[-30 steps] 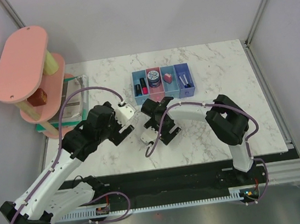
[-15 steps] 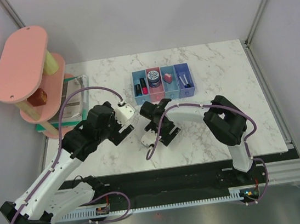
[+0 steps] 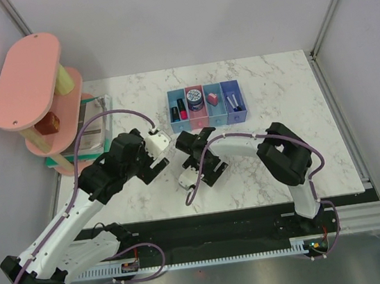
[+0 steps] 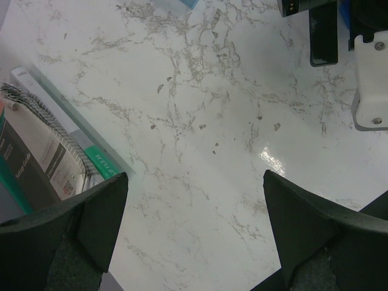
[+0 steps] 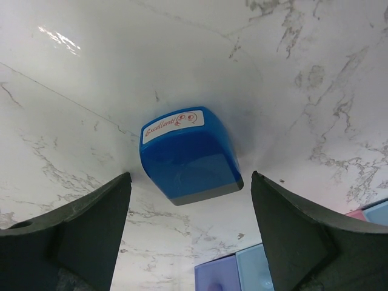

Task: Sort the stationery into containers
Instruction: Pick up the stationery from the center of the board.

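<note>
Right wrist: blue block (image 5: 188, 154) lies between spread fingers (image 5: 73, 236).

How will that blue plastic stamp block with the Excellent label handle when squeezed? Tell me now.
The blue plastic stamp block looks rigid, so it probably won't deform. Its glossy surface and rounded edges may slip between the fingers. Its faces look broad and flat, so on the white marble table it should slide, not roll, if pushed.
</note>
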Robot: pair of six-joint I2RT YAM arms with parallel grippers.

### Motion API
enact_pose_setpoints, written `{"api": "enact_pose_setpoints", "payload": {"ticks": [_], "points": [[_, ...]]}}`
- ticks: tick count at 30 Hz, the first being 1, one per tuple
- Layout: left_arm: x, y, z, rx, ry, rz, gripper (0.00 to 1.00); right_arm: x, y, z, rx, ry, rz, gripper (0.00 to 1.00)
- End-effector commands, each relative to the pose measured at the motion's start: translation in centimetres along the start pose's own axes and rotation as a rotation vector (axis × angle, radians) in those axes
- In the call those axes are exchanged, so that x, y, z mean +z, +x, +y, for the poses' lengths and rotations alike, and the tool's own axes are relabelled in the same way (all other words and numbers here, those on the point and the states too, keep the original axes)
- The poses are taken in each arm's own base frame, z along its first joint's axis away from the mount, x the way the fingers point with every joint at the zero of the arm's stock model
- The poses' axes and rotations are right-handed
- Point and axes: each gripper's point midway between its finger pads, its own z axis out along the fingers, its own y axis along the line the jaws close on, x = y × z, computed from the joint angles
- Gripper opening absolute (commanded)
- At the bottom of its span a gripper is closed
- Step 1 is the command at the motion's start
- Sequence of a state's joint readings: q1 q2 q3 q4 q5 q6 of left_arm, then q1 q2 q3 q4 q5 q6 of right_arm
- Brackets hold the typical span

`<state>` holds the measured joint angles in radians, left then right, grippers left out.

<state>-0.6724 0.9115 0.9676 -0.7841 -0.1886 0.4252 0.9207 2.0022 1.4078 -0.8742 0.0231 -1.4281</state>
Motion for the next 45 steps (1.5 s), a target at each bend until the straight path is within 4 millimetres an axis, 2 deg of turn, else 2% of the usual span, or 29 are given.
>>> {"api": "enact_pose_setpoints", "payload": {"ticks": [1, 6, 9, 12, 13, 15, 16, 17, 20, 23, 26, 27, 32, 36, 41, 45], "points": [[-0.1, -0.1, 0.3, 0.009, -0.009, -0.016, 1.00, 0.3, -2.4, -0.3, -0.050, 0.022, -0.057, 0.87], [-0.1, -0.1, 0.2, 0.000, -0.003, -0.020, 1.00, 0.2, -3.0, -0.2, -0.061, 0.025, -0.058, 0.85], [-0.1, -0.1, 0.2, 0.001, -0.001, -0.020, 1.00, 0.4, -3.0, -0.1, -0.061, 0.025, -0.051, 0.80], [-0.1, 0.0, 0.1, -0.002, 0.001, -0.020, 1.00, 0.5, -2.9, -0.3, -0.054, 0.032, -0.043, 0.69], [-0.2, 0.1, 0.1, -0.004, 0.000, -0.022, 1.00, 0.5, -2.9, -0.4, -0.050, 0.040, -0.043, 0.59], [-0.1, 0.2, 0.1, -0.006, 0.001, -0.019, 1.00, 0.2, -2.5, -0.8, -0.026, 0.061, -0.024, 0.47], [-0.1, 0.2, 0.1, -0.006, 0.001, -0.019, 1.00, 0.1, -2.5, -1.3, -0.010, 0.082, -0.019, 0.36], [-0.2, 0.1, 0.1, -0.012, -0.002, -0.024, 1.00, -0.1, -2.3, -1.5, 0.029, 0.096, -0.019, 0.33], [-0.1, -0.2, -0.2, -0.033, 0.016, -0.037, 1.00, -1.5, -2.0, -2.7, 0.136, 0.152, -0.054, 0.32], [0.1, -0.8, -0.6, -0.062, 0.043, -0.048, 1.00, -4.1, -1.1, -3.6, 0.273, 0.222, -0.085, 0.31], [0.5, -1.8, -0.4, -0.085, 0.048, -0.038, 1.00, -6.2, -0.8, -3.2, 0.368, 0.259, -0.141, 0.31], [0.4, -2.6, 0.1, -0.097, 0.042, -0.050, 1.00, -6.8, -0.8, -2.9, 0.394, 0.268, -0.152, 0.30], [0.9, -5.0, 0.6, -0.172, 0.068, -0.076, 1.00, -10.3, 0.1, -1.9, 0.448, 0.345, -0.161, 0.30], [1.3, -6.8, 2.0, -0.261, 0.070, -0.114, 1.00, -11.7, 0.7, -0.5, 0.482, 0.364, -0.155, 0.30], [2.1, -8.8, 1.2, -0.336, 0.162, -0.153, 0.98, -14.2, 1.4, 0.1, 0.538, 0.436, -0.153, 0.30], [2.7, -10.8, -0.2, -0.416, 0.279, -0.173, 0.97, -16.7, 2.4, -0.9, 0.600, 0.550, -0.173, 0.30]]}}
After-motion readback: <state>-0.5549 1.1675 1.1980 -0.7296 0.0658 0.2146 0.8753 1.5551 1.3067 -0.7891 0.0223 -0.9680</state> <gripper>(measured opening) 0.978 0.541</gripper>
